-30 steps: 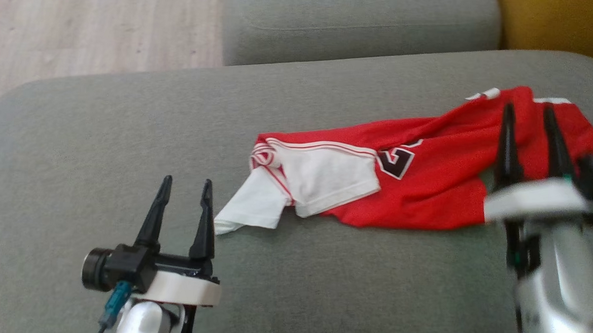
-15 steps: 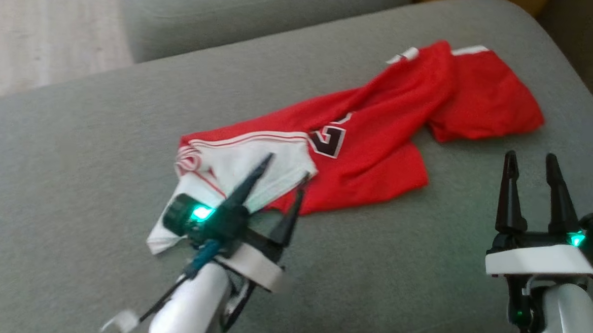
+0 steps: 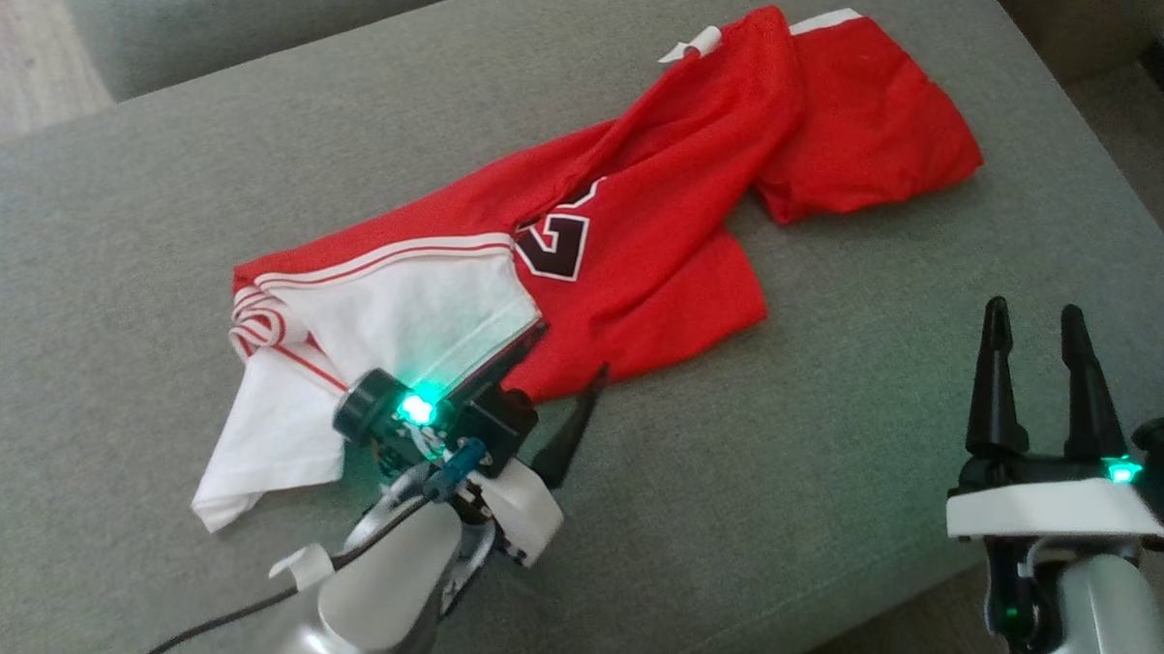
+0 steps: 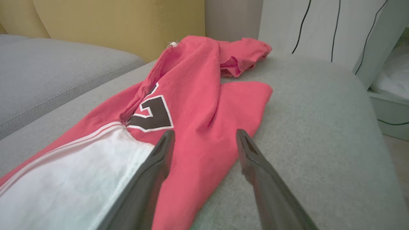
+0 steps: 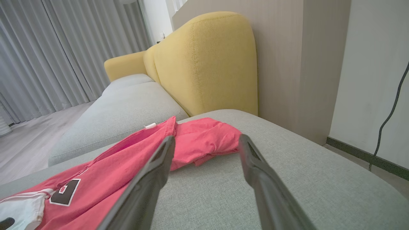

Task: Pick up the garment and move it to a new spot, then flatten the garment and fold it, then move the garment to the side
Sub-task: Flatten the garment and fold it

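Note:
The garment (image 3: pixel 643 242) is a red jersey with white sleeves and a dark number, lying crumpled across the grey seat cushion (image 3: pixel 829 452). My left gripper (image 3: pixel 570 351) is open at the garment's near edge, tilted toward the right. In the left wrist view one finger of the left gripper (image 4: pixel 204 134) lies over the seam between white and red of the garment (image 4: pixel 191 80), the other at the red hem. My right gripper (image 3: pixel 1033 319) stands open above bare cushion, right of the cloth. In the right wrist view the garment (image 5: pixel 111 166) lies beyond the right gripper (image 5: pixel 207 139).
A second grey cushion (image 3: pixel 263 25) lies behind, with wood floor (image 3: pixel 20 56) to the far left. A yellow backrest (image 5: pixel 207 64) rises past the garment's far end. The cushion's right edge drops off near my right arm. Black cables (image 4: pixel 303 25) hang on the wall.
The head camera has swung right and down. My left gripper has gone forward and tilted onto the garment's near edge. My right gripper has come back off the red cloth to bare cushion.

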Robot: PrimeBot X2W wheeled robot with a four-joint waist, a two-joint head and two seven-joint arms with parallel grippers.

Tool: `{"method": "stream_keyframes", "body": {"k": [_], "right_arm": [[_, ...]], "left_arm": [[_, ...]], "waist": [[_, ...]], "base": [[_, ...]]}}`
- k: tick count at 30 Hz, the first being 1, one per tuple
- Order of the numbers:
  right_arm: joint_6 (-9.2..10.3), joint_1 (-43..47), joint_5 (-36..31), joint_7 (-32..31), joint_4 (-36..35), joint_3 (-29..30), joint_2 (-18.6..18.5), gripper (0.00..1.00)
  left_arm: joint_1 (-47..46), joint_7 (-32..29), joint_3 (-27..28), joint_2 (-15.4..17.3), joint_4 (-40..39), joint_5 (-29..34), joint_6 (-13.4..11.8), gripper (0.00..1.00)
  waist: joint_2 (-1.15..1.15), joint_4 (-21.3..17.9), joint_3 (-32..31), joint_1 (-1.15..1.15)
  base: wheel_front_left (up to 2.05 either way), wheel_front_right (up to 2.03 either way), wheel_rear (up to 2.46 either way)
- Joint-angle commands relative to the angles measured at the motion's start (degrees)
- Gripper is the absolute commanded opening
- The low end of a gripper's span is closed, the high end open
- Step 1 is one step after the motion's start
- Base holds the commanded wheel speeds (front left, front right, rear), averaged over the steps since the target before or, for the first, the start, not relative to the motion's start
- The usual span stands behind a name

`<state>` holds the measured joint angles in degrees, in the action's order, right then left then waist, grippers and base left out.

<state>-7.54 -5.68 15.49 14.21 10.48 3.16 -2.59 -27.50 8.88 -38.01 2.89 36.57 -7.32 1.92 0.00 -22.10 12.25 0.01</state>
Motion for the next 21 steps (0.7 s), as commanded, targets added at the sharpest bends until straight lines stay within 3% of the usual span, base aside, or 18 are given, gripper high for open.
{"method": "stream_keyframes", "body": {"k": [1,7,16,17,18,19,20,21], "right_arm": [[0.05,-2.57,0.37,0.74,-1.40,-1.53,-0.30,1.00],[0.05,-2.88,1.14,0.77,-1.57,-2.08,-0.29,1.00],[0.05,-2.68,1.53,0.78,-1.91,-2.22,-0.29,1.00],[0.05,-2.63,1.53,0.78,-1.97,-2.17,-0.29,1.00],[0.05,-2.63,1.53,0.78,-1.97,-2.17,-0.29,1.00],[0.05,-2.58,1.52,0.78,-1.99,-2.07,-0.29,1.00],[0.05,-2.53,1.47,0.78,-1.99,-2.00,-0.29,1.00],[0.05,-2.49,1.40,0.78,-1.95,-1.97,-0.29,1.00]], "left_arm": [[-3.30,0.70,1.96,0.67,-0.40,0.69,-1.40,1.00],[-5.96,1.55,3.08,1.71,4.09,1.64,-4.94,1.00],[-7.77,1.07,2.75,1.72,9.47,0.90,-4.72,1.00],[-7.89,1.22,2.77,1.70,9.83,0.76,-4.73,0.59],[-7.89,1.22,2.77,1.70,9.83,0.76,-4.73,0.59],[-8.03,1.38,2.79,1.68,10.19,0.61,-4.71,0.15],[-8.21,1.57,2.82,1.66,10.48,0.44,-4.67,0.00],[-8.41,1.79,2.84,1.64,10.71,0.31,-4.64,0.00]], "waist": [[0.00,-0.72,0.44,-0.01],[0.00,-2.00,1.00,-0.01],[0.00,-2.95,1.30,-0.01],[0.00,-2.94,1.30,-0.01],[0.00,-2.94,1.30,-0.01],[0.00,-2.89,1.28,-0.01],[0.00,-2.81,1.27,-0.01],[0.00,-2.70,1.25,-0.01]], "base": [[0.00,0.00,0.00],[0.00,0.00,0.00],[0.00,0.00,0.00],[0.00,0.00,0.00],[0.00,0.00,0.00],[0.00,0.00,0.00],[0.00,0.00,0.00],[0.00,0.00,0.00]]}}
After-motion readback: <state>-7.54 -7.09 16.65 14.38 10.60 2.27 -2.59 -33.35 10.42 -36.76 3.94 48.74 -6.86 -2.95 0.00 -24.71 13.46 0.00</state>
